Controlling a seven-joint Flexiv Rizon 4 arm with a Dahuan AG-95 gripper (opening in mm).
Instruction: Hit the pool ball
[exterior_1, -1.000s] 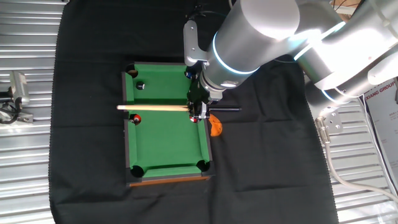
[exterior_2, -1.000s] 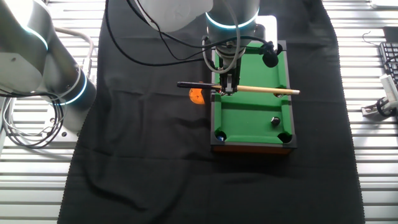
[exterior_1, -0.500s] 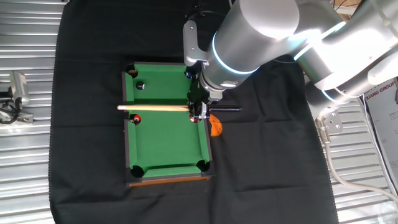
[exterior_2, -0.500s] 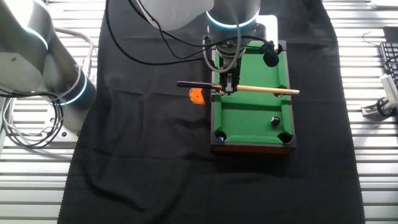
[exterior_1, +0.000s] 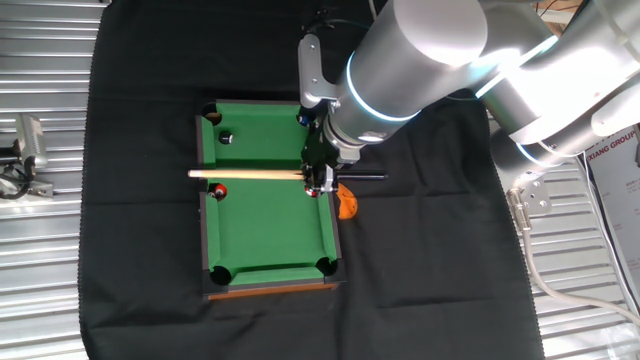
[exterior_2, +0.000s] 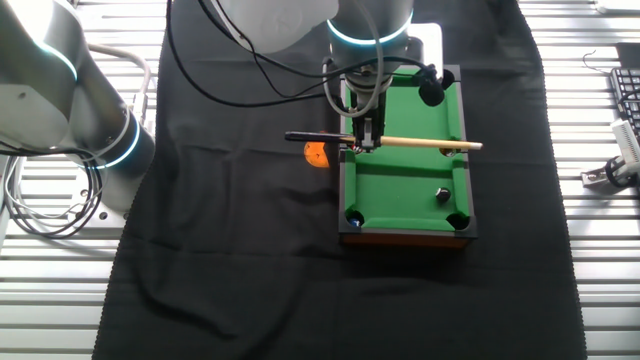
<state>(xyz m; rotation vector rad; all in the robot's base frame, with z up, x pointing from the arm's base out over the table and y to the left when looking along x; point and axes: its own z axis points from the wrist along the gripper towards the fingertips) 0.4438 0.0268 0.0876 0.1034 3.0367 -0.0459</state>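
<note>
The gripper (exterior_1: 318, 178) hangs over one long side rail of a little pool table (exterior_1: 266, 228). Its fingers are pinched tight on a wooden cue stick (exterior_1: 245, 174), near the stick's dark back end. In the other fixed view the gripper (exterior_2: 365, 140) holds the cue stick (exterior_2: 425, 145) the same way.

The stick lies flat across the green top, from one long rail to the other. Its pale tip pokes just past the far rail. Its dark end sticks out behind the gripper, over the black cloth (exterior_1: 130, 200).

The pool ball (exterior_1: 226, 137) is tiny and black with a pale spot. It sits on the green near a corner pocket, on one side of the stick and apart from it. In the other fixed view the pool ball (exterior_2: 441, 194) has open green all around it.

A red ball (exterior_1: 219, 190) sits just beside the stick on its other side, close to the tip end.

An orange thing (exterior_1: 346, 204) lies on the cloth just outside the rail, near the gripper.

The table has low walls all around and dark pockets at the corners. Most of the green is bare. The cloth spreads wide on every side of the table.
</note>
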